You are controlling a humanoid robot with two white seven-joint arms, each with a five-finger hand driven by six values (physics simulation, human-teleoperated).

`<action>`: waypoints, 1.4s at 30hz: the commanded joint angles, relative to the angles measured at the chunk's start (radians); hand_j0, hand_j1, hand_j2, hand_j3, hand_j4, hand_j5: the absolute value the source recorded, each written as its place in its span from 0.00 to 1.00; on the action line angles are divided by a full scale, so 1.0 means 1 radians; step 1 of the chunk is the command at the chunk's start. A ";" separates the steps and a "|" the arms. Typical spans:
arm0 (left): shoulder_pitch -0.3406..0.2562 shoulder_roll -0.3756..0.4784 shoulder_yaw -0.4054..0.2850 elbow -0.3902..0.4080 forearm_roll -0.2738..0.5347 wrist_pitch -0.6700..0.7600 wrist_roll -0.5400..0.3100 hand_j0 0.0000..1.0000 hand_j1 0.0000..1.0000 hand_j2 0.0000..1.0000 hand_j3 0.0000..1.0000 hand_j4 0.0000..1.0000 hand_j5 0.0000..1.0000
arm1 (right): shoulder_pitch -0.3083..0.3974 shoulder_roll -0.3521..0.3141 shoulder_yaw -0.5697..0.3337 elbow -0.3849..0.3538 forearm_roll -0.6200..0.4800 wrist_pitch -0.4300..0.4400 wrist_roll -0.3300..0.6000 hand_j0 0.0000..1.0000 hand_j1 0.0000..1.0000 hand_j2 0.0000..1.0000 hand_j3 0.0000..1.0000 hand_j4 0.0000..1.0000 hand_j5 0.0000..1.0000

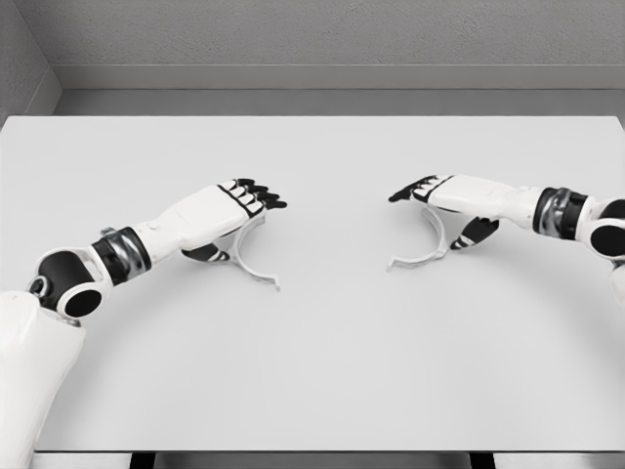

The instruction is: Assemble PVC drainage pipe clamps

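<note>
Two white half-ring pipe clamp pieces lie on the white table (312, 371). The left clamp half (256, 273) curves out from under my left hand (246, 203), its free end pointing toward the table's middle. That hand lies over the piece's upper part with fingers stretched flat and the thumb low beside the arc. The right clamp half (431, 256) mirrors it under my right hand (430, 192), whose fingers are also extended, thumb down on the outer side. The upper end of each piece is hidden by the hand above it.
A grey wall with a ledge runs behind the table's far edge. The near edge of the table runs along the bottom of the view. A wide gap of bare tabletop separates the two clamp halves.
</note>
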 commanded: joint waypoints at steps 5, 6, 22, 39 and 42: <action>-0.003 -0.007 0.009 0.010 0.007 0.002 -0.001 1.00 1.00 1.00 1.00 1.00 1.00 | -0.021 -0.045 -0.017 0.035 -0.008 0.003 0.000 1.00 1.00 1.00 1.00 1.00 1.00; -0.003 -0.004 0.012 0.010 0.007 0.002 -0.001 1.00 1.00 1.00 1.00 1.00 1.00 | -0.031 -0.048 -0.017 0.058 -0.008 0.003 0.000 1.00 1.00 1.00 1.00 1.00 1.00; -0.029 -0.004 -0.021 0.059 0.007 0.002 -0.001 1.00 1.00 1.00 1.00 1.00 1.00 | -0.143 0.089 0.000 0.262 0.057 0.003 0.000 1.00 1.00 1.00 1.00 1.00 1.00; -0.049 -0.046 -0.044 0.053 0.005 0.002 -0.002 1.00 1.00 1.00 1.00 1.00 1.00 | -0.149 0.127 0.027 0.267 0.071 0.003 0.000 1.00 1.00 1.00 1.00 1.00 1.00; -0.061 -0.053 -0.044 0.059 0.005 0.002 -0.002 1.00 1.00 1.00 1.00 1.00 1.00 | -0.160 0.129 0.030 0.262 0.068 0.003 0.000 1.00 1.00 1.00 1.00 1.00 1.00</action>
